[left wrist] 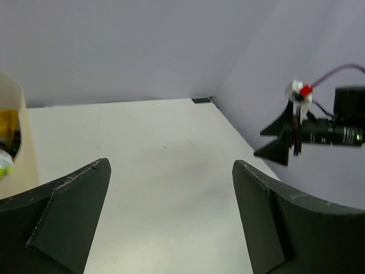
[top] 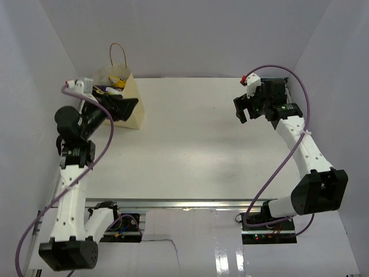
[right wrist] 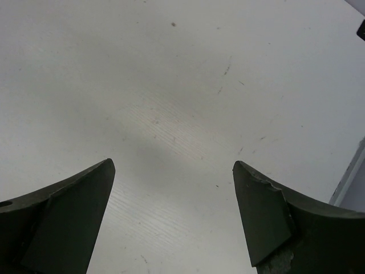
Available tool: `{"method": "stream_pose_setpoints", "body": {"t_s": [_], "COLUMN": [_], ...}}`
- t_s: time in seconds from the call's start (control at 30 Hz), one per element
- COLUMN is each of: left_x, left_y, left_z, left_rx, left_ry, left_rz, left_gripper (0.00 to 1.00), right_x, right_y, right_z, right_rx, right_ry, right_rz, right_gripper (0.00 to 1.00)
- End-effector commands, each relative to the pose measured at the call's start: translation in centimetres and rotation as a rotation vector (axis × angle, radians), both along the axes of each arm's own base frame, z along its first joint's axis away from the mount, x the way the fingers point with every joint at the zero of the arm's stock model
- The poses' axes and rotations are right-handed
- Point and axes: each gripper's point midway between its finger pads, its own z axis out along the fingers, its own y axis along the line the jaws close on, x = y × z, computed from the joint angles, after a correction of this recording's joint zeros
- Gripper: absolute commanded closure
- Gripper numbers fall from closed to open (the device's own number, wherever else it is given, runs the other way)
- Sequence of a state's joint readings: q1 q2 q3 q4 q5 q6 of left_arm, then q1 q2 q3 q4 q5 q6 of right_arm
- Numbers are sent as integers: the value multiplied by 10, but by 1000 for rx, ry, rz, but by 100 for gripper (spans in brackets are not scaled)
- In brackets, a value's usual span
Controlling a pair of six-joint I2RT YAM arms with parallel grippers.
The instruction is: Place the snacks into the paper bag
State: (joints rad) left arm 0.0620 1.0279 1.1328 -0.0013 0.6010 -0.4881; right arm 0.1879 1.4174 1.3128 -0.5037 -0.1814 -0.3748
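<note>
Cream-beige paper bag [top: 136, 92] stands upright at the far left corner of the table [top: 202, 150], its mouth open and one thin string handle [top: 118, 53] looping up above the rim. Snacks show inside it: a yellow packet [top: 119, 82] lies near the top, with darker wrappers beside it that are too small to tell apart. From the left wrist view the bag's wall fills the left edge, with yellow and a pale green scrap visible past the rim.

The left pincer [top: 125, 109] hangs just beside the bag on its near side, pointing right across the table. Its two dark fingers [left wrist: 74, 211] are spread wide with nothing between them, only bare white table below.

Well apart, at the far right of the table, the right pincer [top: 247, 112] hovers above the surface. It too is spread, and the right wrist view shows only scuffed white table between its fingers [right wrist: 268, 217]. A small red and white part [top: 249, 79] sits on top of that wrist.

A purple cable [top: 282, 161] runs along the right arm, and plain white walls close the table in on the left, far and right sides
</note>
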Motion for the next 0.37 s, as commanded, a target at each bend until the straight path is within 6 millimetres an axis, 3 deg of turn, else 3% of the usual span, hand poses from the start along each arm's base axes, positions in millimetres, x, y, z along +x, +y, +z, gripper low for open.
{"method": "stream_pose_setpoints", "body": {"t_s": [0.0, 0.03, 0.13, 0.33], "left_x": [-44, -60, -80, -92], "left_y": [-16, -15, -10, -6], "left_z": [-40, -59, -92, -135], "left_rx": [45, 48, 54, 40], "left_ry": [-6, 3, 49, 139], "left_rz": [-95, -83, -40, -6], "left_gripper": [2, 2, 2, 2], "right_x": [-2, -3, -4, -9], "right_y": [-12, -14, -22, -24], "right_z": [37, 40, 48, 48], "right_rx": [32, 40, 54, 43], "right_ry": [-104, -108, -125, -133], "right_rz": [-86, -99, -168, -159], "right_gripper": [10, 10, 10, 10]}}
